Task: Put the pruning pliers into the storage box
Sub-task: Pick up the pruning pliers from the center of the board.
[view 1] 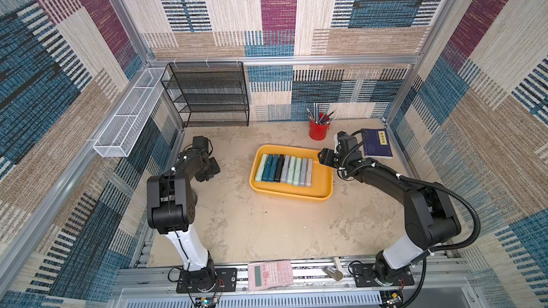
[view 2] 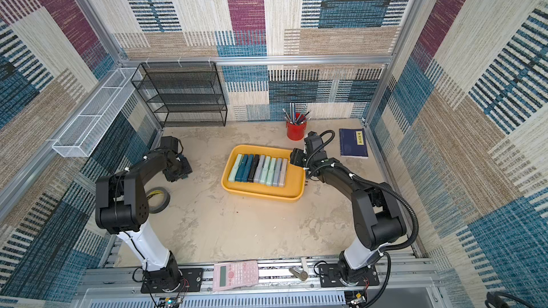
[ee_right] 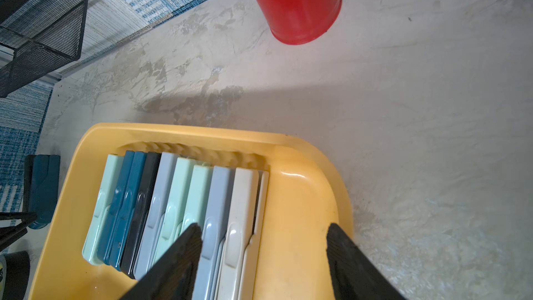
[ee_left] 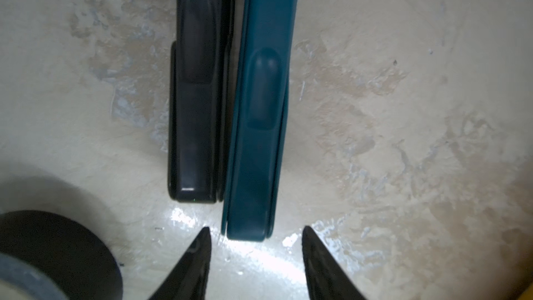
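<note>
Hovering open and empty, the left gripper [ee_left: 256, 228] faces teal pliers [ee_left: 262, 111] and black pliers [ee_left: 196, 96] lying on the worktop [ee_left: 403, 139], probably light, stiff and slick, best pinched across the middle; other pliers [view 1: 284, 170] line the yellow box [view 1: 290, 197]

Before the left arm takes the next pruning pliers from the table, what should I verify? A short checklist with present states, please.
1. Left pincer open: ok.
2. Teal pruning pliers lined up between its fingertips: ok.
3. Black pruning pliers apart from the teal one: cannot tell, they lie side by side.
4. Tape roll clear of the pincer: ok.
5. Free floor in the storage box: ok.
6. Right pincer out of the way: probably not ok, it hangs open over the box.
</note>
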### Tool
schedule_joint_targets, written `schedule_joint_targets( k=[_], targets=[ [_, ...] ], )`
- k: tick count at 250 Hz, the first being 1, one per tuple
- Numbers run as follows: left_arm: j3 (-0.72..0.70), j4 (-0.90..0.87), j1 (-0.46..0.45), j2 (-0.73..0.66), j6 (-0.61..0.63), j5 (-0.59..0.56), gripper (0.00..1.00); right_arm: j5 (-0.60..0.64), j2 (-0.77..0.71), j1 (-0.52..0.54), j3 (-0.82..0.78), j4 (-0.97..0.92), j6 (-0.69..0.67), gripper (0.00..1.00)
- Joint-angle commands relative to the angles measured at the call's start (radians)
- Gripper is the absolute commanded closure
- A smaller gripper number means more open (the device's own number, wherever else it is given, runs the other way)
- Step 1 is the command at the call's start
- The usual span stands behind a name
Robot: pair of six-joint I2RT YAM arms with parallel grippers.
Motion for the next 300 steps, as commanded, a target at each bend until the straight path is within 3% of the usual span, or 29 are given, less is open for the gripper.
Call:
schedule_joint_targets(
  k=[1,118,300],
  targets=[
    [0.026,-0.035,0.006,0.023,0.033,-0.014,0.48,0.007,-0.006,-0.004,-0.004,0.025,0.015,0.3],
    [0.128,-0.081,-0.001,0.128,0.094,0.06,0.55,-0.003,0.023,-0.014,0.005,0.032,0.017,0.3],
    [0.262,-0.161,-0.013,0.22,0.151,-0.025,0.57,-0.025,0.021,-0.014,0.006,0.032,0.01,0.31]
  ],
)
